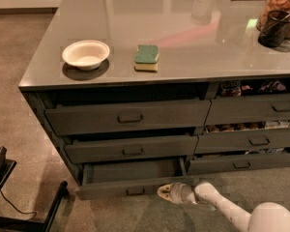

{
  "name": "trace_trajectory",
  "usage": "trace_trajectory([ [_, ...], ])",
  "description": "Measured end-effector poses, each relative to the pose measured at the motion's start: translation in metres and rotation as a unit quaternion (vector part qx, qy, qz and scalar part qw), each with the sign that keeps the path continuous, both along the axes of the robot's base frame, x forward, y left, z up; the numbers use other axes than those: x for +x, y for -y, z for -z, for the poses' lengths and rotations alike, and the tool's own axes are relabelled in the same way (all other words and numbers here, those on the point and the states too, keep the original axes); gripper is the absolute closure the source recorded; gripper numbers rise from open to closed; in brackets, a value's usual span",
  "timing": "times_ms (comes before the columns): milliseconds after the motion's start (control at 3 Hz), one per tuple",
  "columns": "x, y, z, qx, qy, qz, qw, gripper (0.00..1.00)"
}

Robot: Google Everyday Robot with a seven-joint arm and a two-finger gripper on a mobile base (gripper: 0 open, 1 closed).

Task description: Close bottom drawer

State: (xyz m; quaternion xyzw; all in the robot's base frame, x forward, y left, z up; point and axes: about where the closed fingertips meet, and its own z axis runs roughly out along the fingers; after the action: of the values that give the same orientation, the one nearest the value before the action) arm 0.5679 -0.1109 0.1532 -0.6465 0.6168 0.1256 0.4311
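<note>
The bottom drawer point(130, 186) is the lowest of three wide dark grey-brown drawers in the left stack. It stands pulled out, its inside open to view, with a small loop handle point(135, 191) at the centre of its slim front. My gripper point(163, 192) is on the end of a white arm coming from the lower right. It sits at floor level right at the drawer's front panel, just right of the handle. The two taller drawers point(128, 116) above are slightly ajar.
The grey counter top point(183, 47) carries a white bowl point(86, 54), a green and yellow sponge point(147, 58), and jars and a dark cup point(275, 25) at the far right. A second drawer stack point(253, 139) stands to the right. A black frame point(24, 211) stands on the floor at lower left.
</note>
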Motion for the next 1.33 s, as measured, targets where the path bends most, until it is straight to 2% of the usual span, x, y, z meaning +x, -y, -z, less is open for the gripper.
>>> trace_trajectory([
  [1000,0.05,-0.011,0.007,-0.013,0.011,-0.004,0.9998,1.0],
  [1333,0.067,-0.014,0.006,-0.041,0.018,0.002,0.999,1.0],
])
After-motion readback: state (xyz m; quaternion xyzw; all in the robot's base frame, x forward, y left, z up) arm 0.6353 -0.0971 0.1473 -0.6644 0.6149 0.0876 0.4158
